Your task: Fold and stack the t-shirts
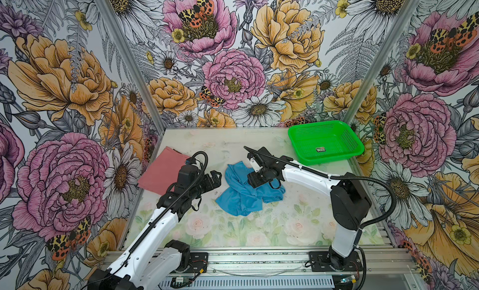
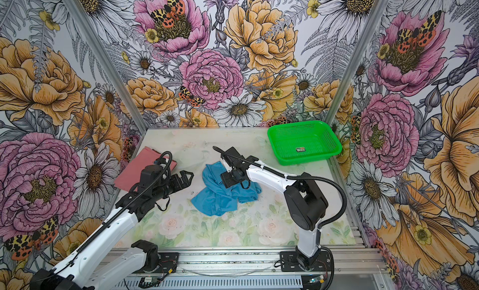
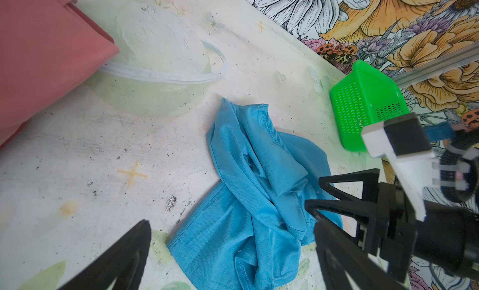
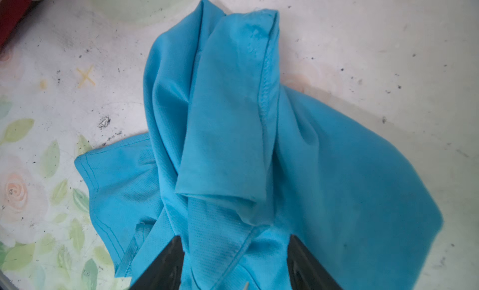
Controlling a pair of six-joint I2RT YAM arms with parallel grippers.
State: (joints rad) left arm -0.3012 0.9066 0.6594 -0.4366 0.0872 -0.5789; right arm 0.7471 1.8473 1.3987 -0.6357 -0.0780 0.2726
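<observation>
The sky-blue t-shirt (image 1: 239, 198) (image 2: 216, 198) lies crumpled in the middle of the table, its hems and folds showing in the left wrist view (image 3: 246, 192) and the right wrist view (image 4: 259, 120). The salmon-pink t-shirt (image 1: 160, 169) (image 2: 134, 169) (image 3: 39, 55) lies folded flat at the back left. My right gripper (image 1: 251, 183) (image 2: 225, 181) (image 3: 315, 192) (image 4: 235, 238) hangs open low over the blue shirt's right part, cloth lying under and between its fingers. My left gripper (image 1: 216, 176) (image 2: 188, 177) (image 3: 231, 224) hovers wide open just left of the blue shirt, holding nothing.
A green mesh basket (image 1: 353, 135) (image 2: 333, 143) (image 3: 363, 107) stands at the back right with a small label (image 1: 320, 149) inside. Flowered walls close in three sides. The flower-printed table (image 1: 259, 231) runs bare towards its front edge.
</observation>
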